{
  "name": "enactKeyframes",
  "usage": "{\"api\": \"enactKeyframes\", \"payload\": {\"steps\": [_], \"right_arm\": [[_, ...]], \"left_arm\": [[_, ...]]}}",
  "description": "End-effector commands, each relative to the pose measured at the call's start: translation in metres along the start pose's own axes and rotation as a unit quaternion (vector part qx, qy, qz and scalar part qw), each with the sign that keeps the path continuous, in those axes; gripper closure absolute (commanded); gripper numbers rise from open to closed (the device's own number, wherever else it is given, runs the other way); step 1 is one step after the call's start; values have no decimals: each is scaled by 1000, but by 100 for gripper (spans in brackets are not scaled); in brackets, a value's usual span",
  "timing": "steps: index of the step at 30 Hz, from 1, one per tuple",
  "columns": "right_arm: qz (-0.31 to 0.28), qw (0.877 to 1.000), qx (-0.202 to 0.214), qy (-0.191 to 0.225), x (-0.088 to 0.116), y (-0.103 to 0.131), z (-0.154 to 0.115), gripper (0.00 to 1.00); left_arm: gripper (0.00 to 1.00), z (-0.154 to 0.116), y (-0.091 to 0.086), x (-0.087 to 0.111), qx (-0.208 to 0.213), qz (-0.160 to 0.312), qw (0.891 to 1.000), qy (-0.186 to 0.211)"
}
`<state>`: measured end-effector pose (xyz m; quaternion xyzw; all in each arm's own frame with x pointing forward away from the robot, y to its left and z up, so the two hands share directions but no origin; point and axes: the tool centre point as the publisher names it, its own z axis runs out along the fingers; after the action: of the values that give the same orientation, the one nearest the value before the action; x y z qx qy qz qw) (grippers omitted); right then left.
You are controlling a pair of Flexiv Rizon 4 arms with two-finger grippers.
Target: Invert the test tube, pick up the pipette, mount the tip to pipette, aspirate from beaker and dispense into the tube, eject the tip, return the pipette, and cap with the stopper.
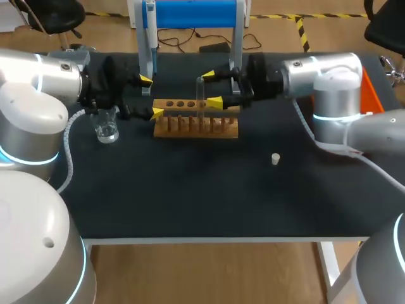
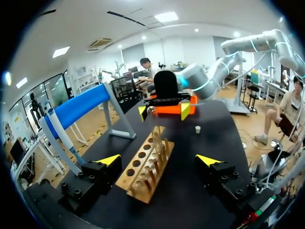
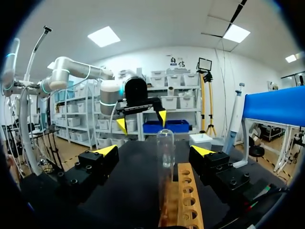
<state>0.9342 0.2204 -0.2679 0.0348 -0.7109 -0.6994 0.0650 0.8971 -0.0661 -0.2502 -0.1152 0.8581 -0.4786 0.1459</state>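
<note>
A clear test tube (image 1: 200, 95) stands upright on the wooden rack (image 1: 196, 121), rounded end up. My right gripper (image 1: 212, 88) is open around the tube, and neither finger touches it. In the right wrist view the tube (image 3: 165, 151) rises between the yellow tips of the right gripper (image 3: 155, 151), nearer the right-hand one. My left gripper (image 1: 150, 97) stands open at the rack's left end, holding nothing. The pipette (image 1: 151, 35) hangs on the blue stand (image 1: 193, 12) behind the rack. A glass beaker (image 1: 106, 126) sits under my left arm. The white stopper (image 1: 275, 158) lies on the mat at the right.
The rack (image 2: 145, 167) points away from my left gripper (image 2: 159, 160) toward the right gripper (image 2: 164, 110), with the pipette (image 2: 59, 133) beside it. An orange object (image 1: 371, 92) lies at the table's far right edge. Black mat (image 1: 190, 190) spreads in front of the rack.
</note>
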Motion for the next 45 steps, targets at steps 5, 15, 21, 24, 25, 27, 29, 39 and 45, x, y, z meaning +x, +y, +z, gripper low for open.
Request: {"api": "enactKeyframes", "payload": {"steps": [5, 15, 21, 24, 25, 27, 29, 39, 45], "right_arm": [[0, 1000, -14, 6, -7, -7, 9, 0], [-1, 1000, -14, 12, -10, -7, 17, 0], [-2, 1000, -7, 16, -11, -10, 23, 8], [-4, 1000, -1, 17, -11, -10, 24, 10], [-4, 1000, -1, 17, -11, -10, 24, 10], [-6, 1000, 1, 17, -12, -10, 25, 14], [-5, 1000, 1, 17, -13, -10, 25, 20], [-8, 1000, 10, 18, -15, -9, 26, 40], [-9, 1000, 12, 17, -16, -9, 27, 49]], "left_arm": [[0, 0, 0, 0, 0, 0, 1000, 0], [0, 0, 0, 0, 0, 0, 1000, 0], [0, 0, 0, 0, 0, 0, 1000, 0], [0, 0, 0, 0, 0, 0, 1000, 0], [0, 0, 0, 0, 0, 0, 1000, 0], [0, 0, 0, 0, 0, 0, 1000, 0], [0, 0, 0, 0, 0, 0, 1000, 0], [0, 0, 0, 0, 0, 0, 1000, 0], [0, 0, 0, 0, 0, 0, 1000, 0]]}}
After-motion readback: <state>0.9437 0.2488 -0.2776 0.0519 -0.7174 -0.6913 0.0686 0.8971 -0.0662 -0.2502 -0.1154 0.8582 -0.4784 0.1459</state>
